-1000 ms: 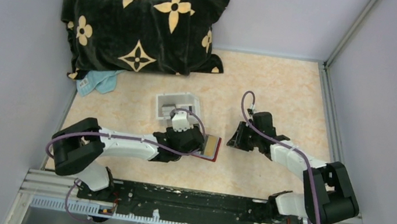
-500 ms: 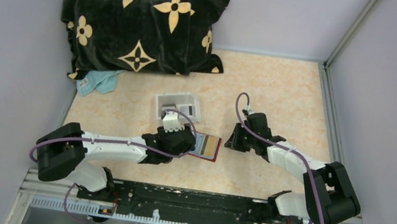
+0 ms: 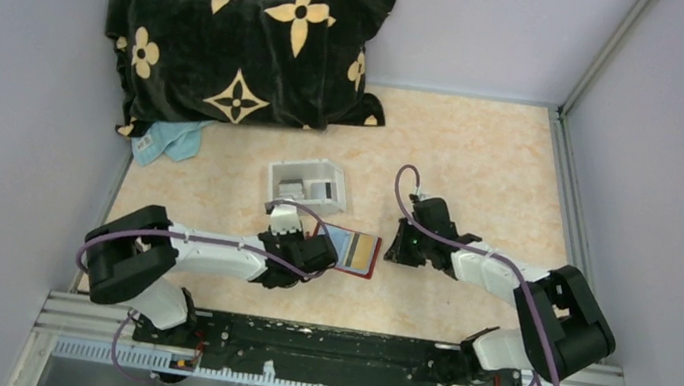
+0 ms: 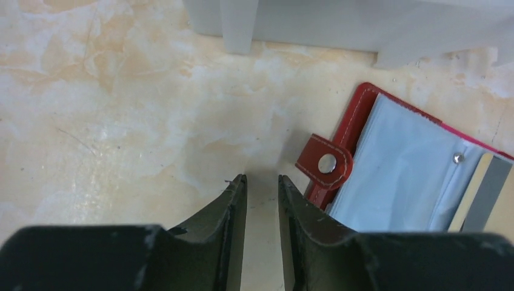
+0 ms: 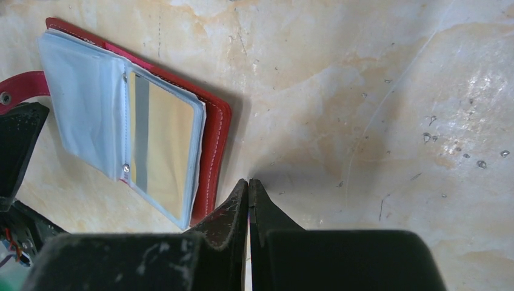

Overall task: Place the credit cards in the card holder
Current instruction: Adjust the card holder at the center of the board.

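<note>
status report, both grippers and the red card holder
Left gripper jaws slightly apart, empty, by red snap tab. Right gripper jaws shut, empty. Red-edged, clear-sleeved card holder lies open flat, tan card inside. Nothing covering it.

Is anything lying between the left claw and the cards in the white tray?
Nothing visible: only bare table separates the left claw from the white tray. The cards sit behind its near wall; the card holder lies off to the right.

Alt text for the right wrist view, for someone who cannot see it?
An open red card holder lies on a marbled table, clear sleeves fanned, a tan card showing in one. The right tool, shut and empty, sits just beside its red edge.
</note>
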Robot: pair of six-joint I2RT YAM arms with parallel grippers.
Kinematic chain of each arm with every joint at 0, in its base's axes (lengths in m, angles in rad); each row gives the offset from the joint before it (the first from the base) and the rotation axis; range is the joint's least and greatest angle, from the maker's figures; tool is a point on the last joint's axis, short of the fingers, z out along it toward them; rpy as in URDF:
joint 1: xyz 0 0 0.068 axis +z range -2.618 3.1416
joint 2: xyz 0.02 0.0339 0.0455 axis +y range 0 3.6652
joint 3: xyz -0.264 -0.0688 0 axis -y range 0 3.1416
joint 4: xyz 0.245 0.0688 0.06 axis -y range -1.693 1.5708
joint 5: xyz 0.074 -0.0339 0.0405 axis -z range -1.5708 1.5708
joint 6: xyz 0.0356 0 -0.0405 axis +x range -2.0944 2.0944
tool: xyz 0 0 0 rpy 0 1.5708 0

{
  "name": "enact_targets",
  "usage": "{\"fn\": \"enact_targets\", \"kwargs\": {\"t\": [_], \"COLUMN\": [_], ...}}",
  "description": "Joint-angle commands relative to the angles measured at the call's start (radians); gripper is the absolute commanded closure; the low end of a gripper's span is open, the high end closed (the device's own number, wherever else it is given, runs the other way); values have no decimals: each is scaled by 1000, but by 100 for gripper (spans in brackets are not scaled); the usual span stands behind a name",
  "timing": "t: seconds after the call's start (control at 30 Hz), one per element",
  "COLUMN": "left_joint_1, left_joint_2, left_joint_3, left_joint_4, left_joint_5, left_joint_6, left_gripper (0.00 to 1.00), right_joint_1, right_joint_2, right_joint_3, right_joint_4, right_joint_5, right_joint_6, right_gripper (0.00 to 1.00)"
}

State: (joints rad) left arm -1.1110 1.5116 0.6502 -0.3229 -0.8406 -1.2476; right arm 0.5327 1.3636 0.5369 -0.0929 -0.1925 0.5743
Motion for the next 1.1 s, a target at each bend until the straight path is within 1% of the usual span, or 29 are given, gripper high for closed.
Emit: {"fn": "enact_targets", "kwargs": {"t": [0.0,0.1,0.23,0.43,0.63,1.07], "left_joint_1": [-4,-4,-4,-7,-17,-48], "left_joint_2": [74,99,110,88,79,98], "left_joint_3": [35,39,24,-38,-79,-96], "left_joint_4": [-86,-80,-26,143,275,352], "left_joint_5": [-7,6,41,116,179,241], "left_joint_6": [-61,-57,-27,68,135,160], "left_gripper": [69,69,69,67,67,68], "right_joint_1": [16,19,21,20,20,20], "right_joint_2": [8,15,31,66,88,146], "right_joint_3": [25,31,37,48,59,86], "right_joint_4": [41,40,43,53,52,66], "right_joint_5": [26,29,34,42,56,74], "right_joint_6": [8,9,7,10,16,26], "right_gripper": [100,100,100,100,100,100]}}
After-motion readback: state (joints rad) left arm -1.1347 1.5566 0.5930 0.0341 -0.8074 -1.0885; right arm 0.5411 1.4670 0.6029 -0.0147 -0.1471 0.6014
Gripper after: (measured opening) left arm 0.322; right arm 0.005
